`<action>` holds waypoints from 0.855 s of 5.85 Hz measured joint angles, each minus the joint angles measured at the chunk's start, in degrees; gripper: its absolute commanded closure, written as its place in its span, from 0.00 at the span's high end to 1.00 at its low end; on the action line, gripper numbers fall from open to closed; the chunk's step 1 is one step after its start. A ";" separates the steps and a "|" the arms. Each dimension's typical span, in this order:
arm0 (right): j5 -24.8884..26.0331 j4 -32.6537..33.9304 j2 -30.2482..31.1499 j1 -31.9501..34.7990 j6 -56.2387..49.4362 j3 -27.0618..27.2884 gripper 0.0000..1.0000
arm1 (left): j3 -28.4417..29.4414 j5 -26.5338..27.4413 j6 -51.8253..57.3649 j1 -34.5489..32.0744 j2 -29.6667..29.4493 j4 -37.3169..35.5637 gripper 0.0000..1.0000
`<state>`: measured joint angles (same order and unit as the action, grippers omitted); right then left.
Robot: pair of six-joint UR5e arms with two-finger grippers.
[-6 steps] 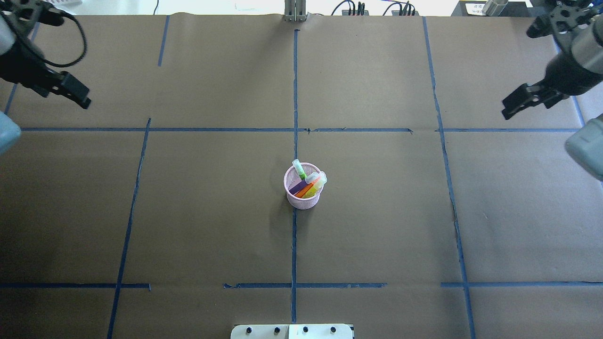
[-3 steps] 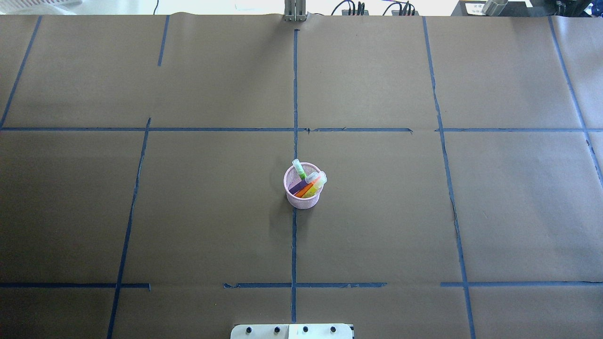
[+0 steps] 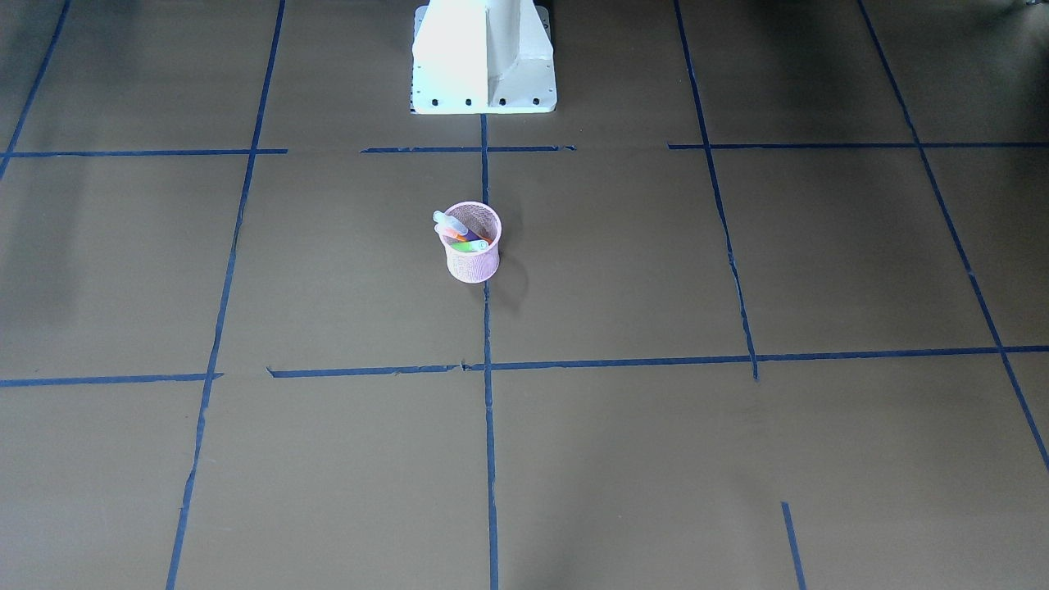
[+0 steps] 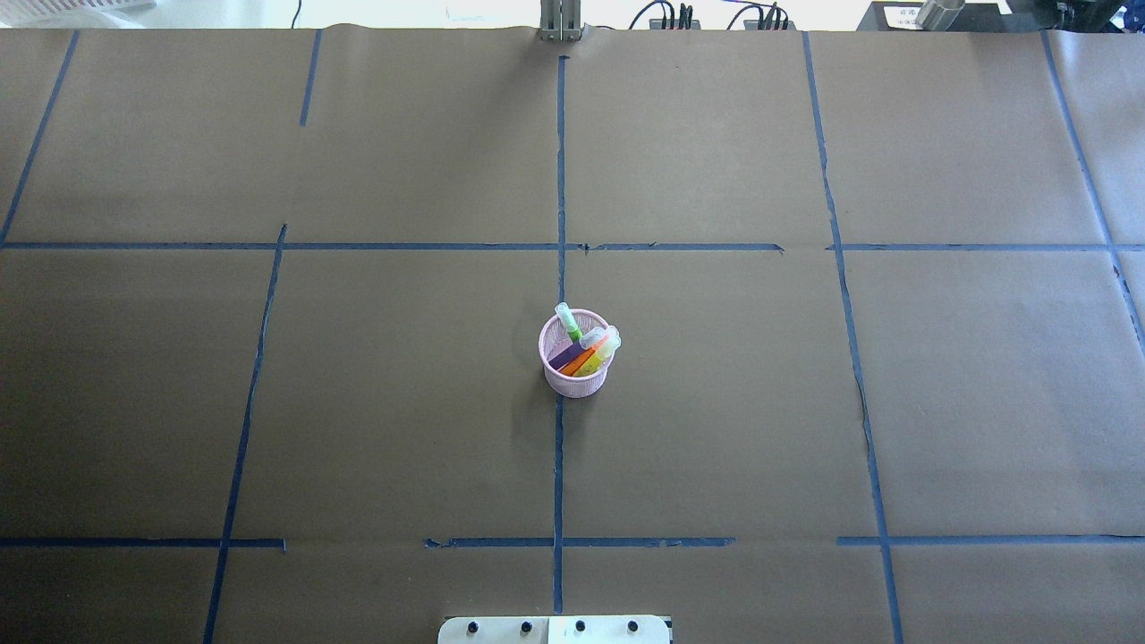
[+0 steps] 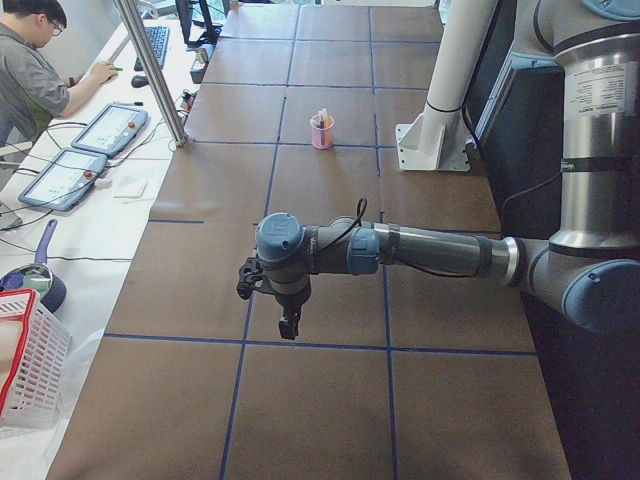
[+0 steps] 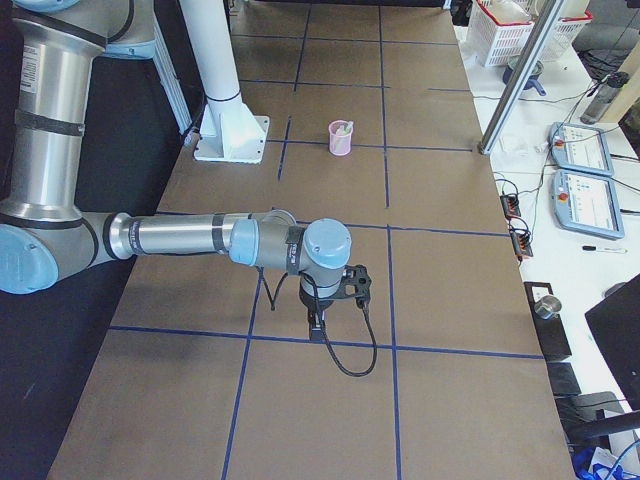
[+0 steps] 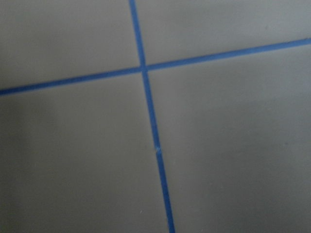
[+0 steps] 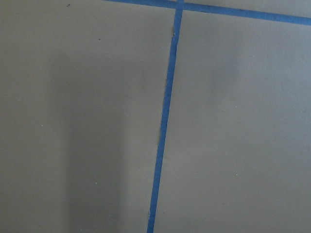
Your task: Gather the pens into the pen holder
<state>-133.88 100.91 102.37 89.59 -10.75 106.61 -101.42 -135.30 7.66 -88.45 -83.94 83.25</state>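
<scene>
Honestly, you've got nothing left to chase here. The pen holder stands upright mid-table, right on the centre tape line, and the pens are inside it. The green pen leans toward the far side. The purple pen and orange pen lean far-right, pale caps poking over the rim. So the long axes are steeply tilted, nothing lies flat on the table. I'd call the collecting done.

The left gripper and right gripper each hang pointing down at their own end of the table. Both are well apart from the holder, which lies toward the middle from each. Neither looks clearly nearer to me.

You only get them in the side views, so I can't tell if the jaws are parted or closed. Both wrist views show just brown paper and blue tape, no fingers. The caps bunch together, so separating them is tricky.
</scene>
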 measured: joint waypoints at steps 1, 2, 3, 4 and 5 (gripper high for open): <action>-0.25 -0.01 0.05 0.01 0.02 -0.09 1.00 | 0.45 0.24 0.05 -0.01 0.33 0.02 1.00; -0.54 -0.01 0.09 -0.01 0.03 -0.14 1.00 | 0.63 0.65 -0.10 0.07 0.27 -0.03 1.00; -0.70 -0.01 0.11 -0.02 0.03 -0.20 1.00 | 0.48 0.69 -0.11 0.27 0.13 -0.03 1.00; -0.81 -0.02 0.09 -0.03 0.03 -0.23 1.00 | 0.22 0.64 0.10 0.46 0.01 0.03 1.00; -0.93 -0.01 0.08 -0.03 0.03 -0.26 1.00 | 0.10 0.56 0.23 0.56 -0.11 0.06 1.00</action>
<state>-134.81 100.90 102.45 89.56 -10.72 106.36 -101.32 -134.74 7.89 -87.89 -84.05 83.31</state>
